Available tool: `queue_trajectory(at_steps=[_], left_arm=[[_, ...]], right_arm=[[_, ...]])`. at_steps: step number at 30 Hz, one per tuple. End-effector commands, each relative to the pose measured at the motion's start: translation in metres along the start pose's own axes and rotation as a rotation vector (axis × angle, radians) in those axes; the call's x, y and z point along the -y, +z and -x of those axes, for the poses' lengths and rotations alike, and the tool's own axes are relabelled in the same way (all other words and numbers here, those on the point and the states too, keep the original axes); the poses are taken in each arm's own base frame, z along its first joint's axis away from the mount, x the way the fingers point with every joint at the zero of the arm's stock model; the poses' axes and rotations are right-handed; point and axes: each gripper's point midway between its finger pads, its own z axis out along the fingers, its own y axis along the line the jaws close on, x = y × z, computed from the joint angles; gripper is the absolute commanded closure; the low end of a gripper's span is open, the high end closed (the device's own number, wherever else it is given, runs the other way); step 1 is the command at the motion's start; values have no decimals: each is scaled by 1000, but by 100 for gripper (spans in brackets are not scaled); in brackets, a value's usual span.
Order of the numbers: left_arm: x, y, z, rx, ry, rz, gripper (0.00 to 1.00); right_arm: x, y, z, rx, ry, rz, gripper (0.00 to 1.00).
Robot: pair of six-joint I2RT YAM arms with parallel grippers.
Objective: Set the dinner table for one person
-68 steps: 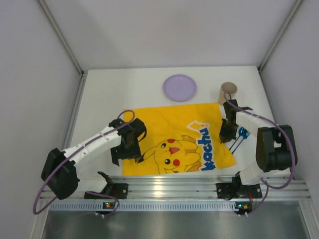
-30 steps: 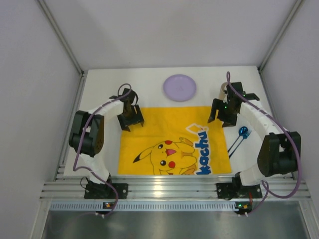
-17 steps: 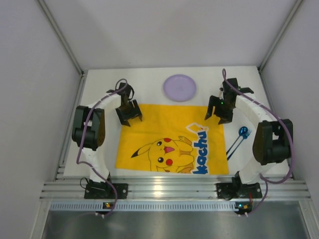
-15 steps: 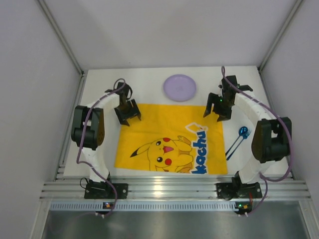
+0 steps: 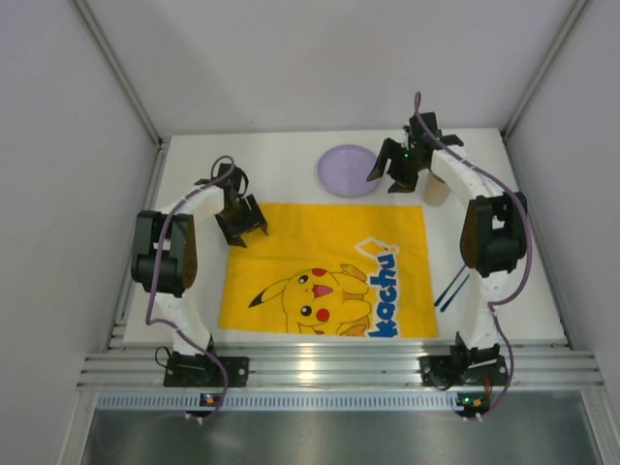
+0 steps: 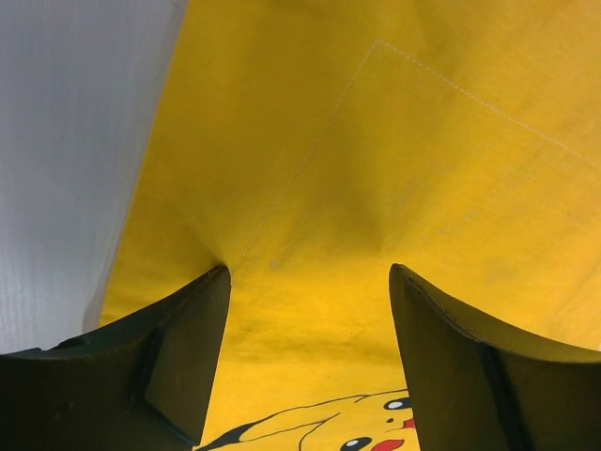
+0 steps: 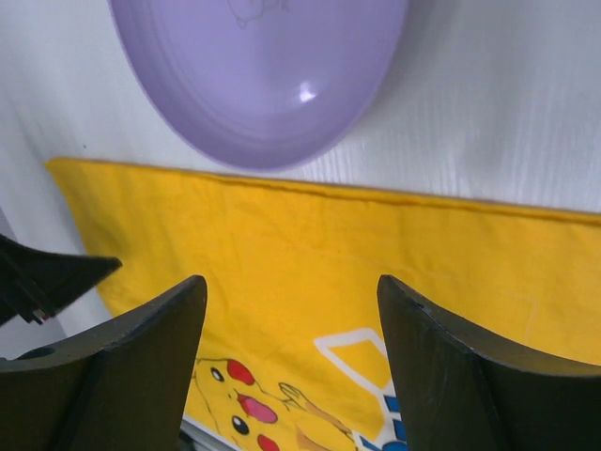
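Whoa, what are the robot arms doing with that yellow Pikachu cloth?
They are setting the table. The yellow mat lies flat on it. The left gripper is open at the mat's far left corner, holding nothing. The right gripper hangs open and empty by the purple plate, which sits just beyond the mat. A cup and utensils wait on the right.

free dinner table (image 5: pixel 281 167) left of purple plate (image 5: pixel 347 170), cup (image 5: pixel 436 192) and right arm (image 5: pixel 455 174) crowding far-right corner
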Motion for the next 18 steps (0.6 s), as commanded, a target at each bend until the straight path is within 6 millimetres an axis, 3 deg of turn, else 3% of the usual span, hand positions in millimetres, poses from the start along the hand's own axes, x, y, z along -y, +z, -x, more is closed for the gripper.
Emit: queue_trajectory(at_steps=[1,4,7,9,14,18], left_arm=[[-19,-3,-9,-30,-14,66,26],[-5,-26,7,12,0,37,26],[5,-44,16,43,9,8,25],[11,-54,21,54,16,-6,25],[14,-72,24,83,31,-18,24],[5,-71,16,73,44,4,24]], right_arm=[[-35,10,39,99,34,109,27],[-31,30,59,133,60,73,29],[-18,49,63,128,67,10,30],[-19,50,69,140,54,-16,31],[10,71,66,141,58,-150,32],[21,85,59,115,64,-188,37]])
